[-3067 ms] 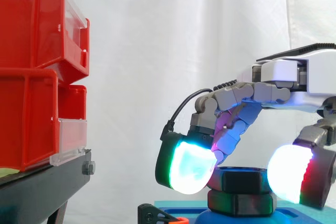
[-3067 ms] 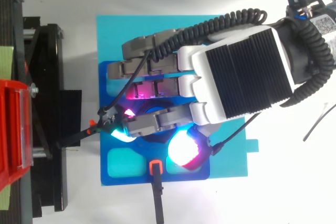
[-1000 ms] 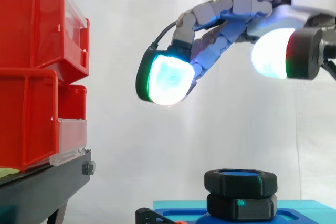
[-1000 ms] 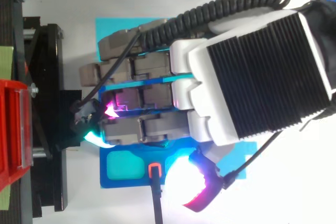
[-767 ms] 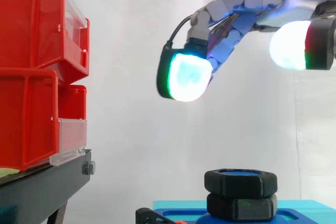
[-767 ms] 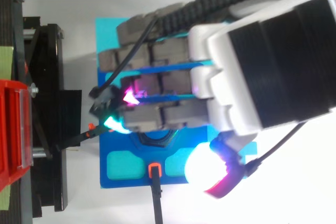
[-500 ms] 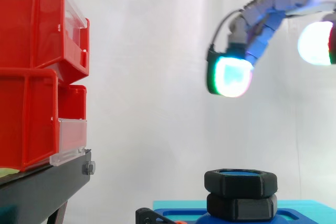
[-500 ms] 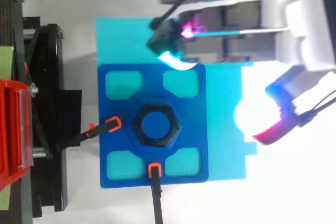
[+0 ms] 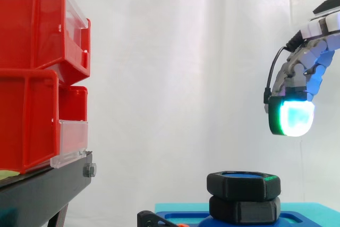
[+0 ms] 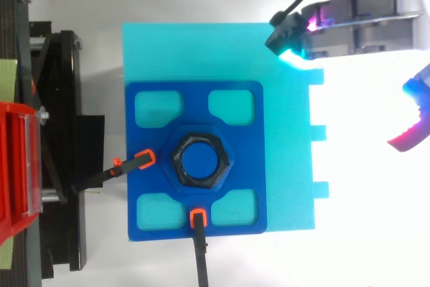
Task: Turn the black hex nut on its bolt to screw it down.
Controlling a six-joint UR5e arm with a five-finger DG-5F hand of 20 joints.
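**Off to the side: slip risk**

Above and beside the black hex nut (image 9: pixel 243 184) topping its blue bolt (image 10: pixel 200 159), the grey robot hand (image 9: pixel 304 70) is hovering spread open, gripping nothing. Landing off-centre, its pads (image 9: pixel 291 116) are likely slipping off the flats.

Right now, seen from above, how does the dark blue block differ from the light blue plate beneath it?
The dark blue block is smaller and lies on the light blue plate, which spreads past it toward the view's top and right. The block has four rounded windows and carries the black hex nut; the plate's bare part is plain. The plate's right edge has small tabs; the block's outline is smooth. Both are flat and roughly square.
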